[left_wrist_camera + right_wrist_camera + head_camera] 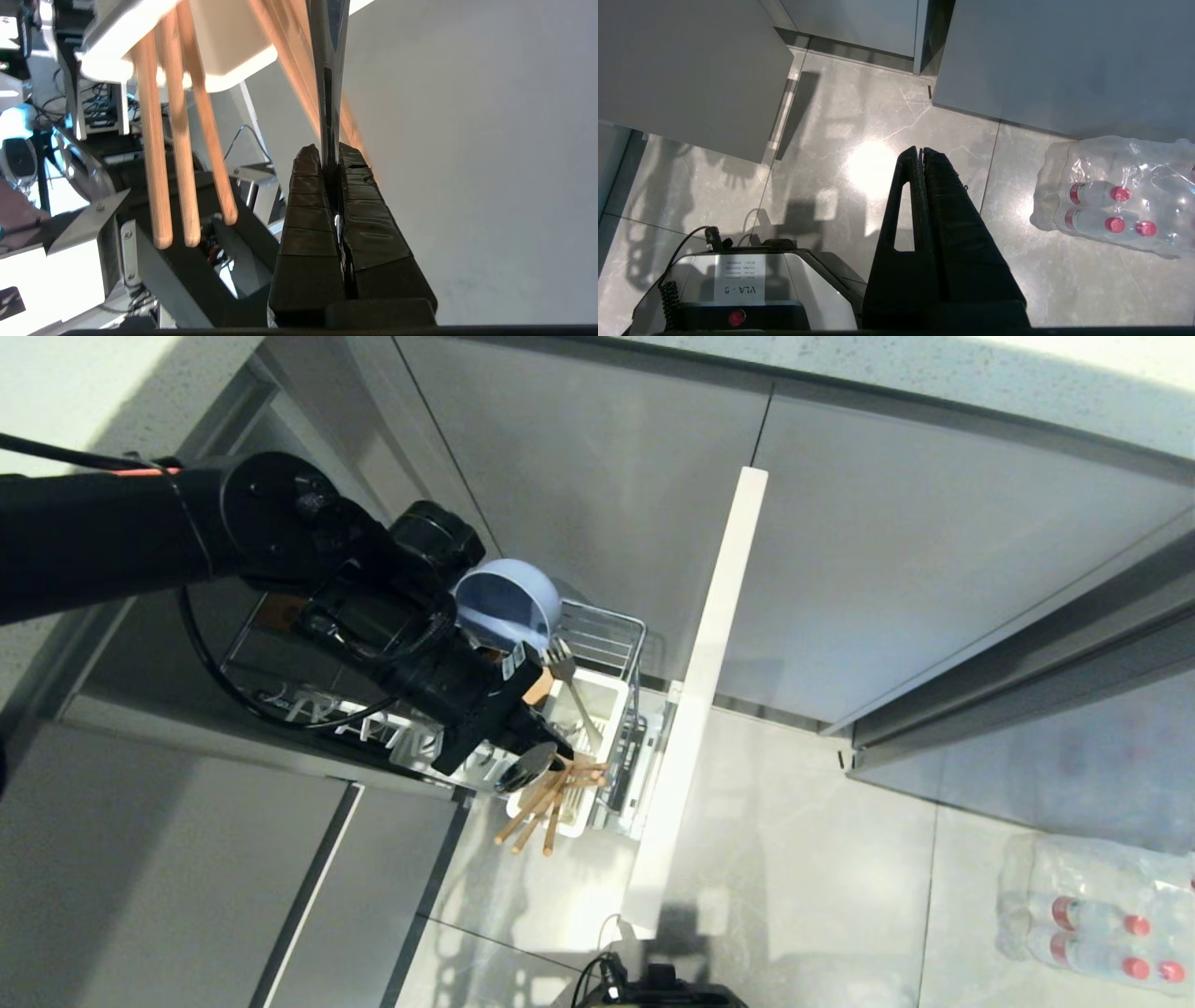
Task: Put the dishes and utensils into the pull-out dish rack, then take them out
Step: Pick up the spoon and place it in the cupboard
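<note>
Fingers of our left gripper (329, 151) are pressed tight on a shiny metal utensil (329, 70). It is a spoon, not the fork. We hold it at the white utensil cup (609, 695), which sits at the front end of the pull-out dish rack (611, 630), next to the white cabinet front (709, 691). A fork (563, 663) stands in the cup, points up. Wooden chopsticks (540, 803) lean out over the cup's edge. The blue bowl (509, 602) sits tipped on its side in the rack behind the cup. Our right gripper (920, 151) hangs over the floor with its fingers pressed together, near a pack of water bottles (1111, 196).
</note>
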